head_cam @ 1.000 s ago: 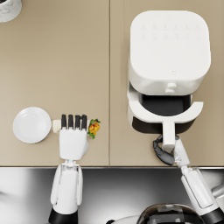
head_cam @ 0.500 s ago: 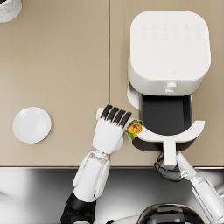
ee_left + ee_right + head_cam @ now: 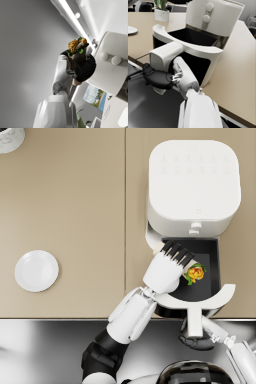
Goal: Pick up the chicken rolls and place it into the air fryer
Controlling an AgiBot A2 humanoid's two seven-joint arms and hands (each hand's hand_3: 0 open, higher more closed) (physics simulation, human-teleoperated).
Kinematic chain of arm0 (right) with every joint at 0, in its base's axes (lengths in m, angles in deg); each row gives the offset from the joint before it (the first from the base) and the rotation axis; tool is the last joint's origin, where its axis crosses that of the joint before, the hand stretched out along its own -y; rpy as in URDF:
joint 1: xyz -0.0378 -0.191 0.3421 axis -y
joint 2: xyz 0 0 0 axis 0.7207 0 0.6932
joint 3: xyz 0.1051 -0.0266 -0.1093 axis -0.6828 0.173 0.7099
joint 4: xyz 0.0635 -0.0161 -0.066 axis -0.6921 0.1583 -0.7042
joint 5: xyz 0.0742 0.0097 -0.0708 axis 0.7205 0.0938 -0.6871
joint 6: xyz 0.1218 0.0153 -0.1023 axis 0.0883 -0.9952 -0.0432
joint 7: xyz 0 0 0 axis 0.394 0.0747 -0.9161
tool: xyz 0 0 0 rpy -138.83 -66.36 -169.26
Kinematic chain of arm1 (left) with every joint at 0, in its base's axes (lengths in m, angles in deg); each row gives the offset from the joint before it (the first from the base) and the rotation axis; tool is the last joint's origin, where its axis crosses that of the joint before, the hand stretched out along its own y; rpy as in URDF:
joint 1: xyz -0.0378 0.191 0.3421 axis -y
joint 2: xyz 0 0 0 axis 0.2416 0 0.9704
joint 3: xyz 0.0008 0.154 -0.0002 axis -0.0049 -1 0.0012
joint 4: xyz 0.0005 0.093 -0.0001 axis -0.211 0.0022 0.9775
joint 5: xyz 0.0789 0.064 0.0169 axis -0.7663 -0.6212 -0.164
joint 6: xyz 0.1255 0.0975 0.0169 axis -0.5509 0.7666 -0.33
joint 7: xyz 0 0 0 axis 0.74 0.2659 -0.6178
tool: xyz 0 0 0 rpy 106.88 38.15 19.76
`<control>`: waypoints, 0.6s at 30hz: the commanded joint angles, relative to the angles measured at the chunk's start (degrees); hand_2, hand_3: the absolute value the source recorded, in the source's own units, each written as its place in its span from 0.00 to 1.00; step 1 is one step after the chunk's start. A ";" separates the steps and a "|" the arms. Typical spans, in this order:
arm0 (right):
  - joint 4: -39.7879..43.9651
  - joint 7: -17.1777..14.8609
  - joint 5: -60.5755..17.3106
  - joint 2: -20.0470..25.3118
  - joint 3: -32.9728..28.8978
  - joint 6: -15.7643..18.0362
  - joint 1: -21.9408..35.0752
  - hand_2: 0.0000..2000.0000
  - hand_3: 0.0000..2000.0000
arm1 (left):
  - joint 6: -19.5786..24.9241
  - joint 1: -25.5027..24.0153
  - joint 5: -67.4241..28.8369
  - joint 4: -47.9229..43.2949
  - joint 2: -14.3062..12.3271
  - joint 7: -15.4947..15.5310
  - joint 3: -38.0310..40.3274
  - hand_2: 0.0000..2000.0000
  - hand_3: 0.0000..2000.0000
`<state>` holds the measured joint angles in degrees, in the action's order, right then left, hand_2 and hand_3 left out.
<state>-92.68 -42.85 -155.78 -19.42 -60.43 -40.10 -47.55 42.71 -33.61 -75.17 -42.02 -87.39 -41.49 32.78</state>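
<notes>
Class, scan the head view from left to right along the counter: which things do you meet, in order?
White plate → left hand → chicken roll, held over the air fryer's open drawer.

White plate (image 3: pixel 36 271) on the tan table (image 3: pixel 70 208); potted plant (image 3: pixel 162 11) far back

A beige wooden tabletop (image 3: pixel 65 203), split by one straight seam, borders a strip of glossy grey floor (image 3: pixel 45 348), with a potted green plant in a pale speckled pot (image 3: pixel 161 13) at its far edge and long ceiling light strips (image 3: pixel 72 15) overhead.
</notes>
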 commanded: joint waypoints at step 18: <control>-5.63 -0.29 -0.09 7.84 21.11 -4.75 3.37 1.00 1.00 | -3.52 -23.74 0.00 -24.91 8.61 -0.19 36.61 0.00 0.00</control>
<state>-89.23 -42.96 -155.85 -15.18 -60.34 -45.29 -45.84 39.18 -55.34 -75.17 -64.17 -78.05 -41.69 62.54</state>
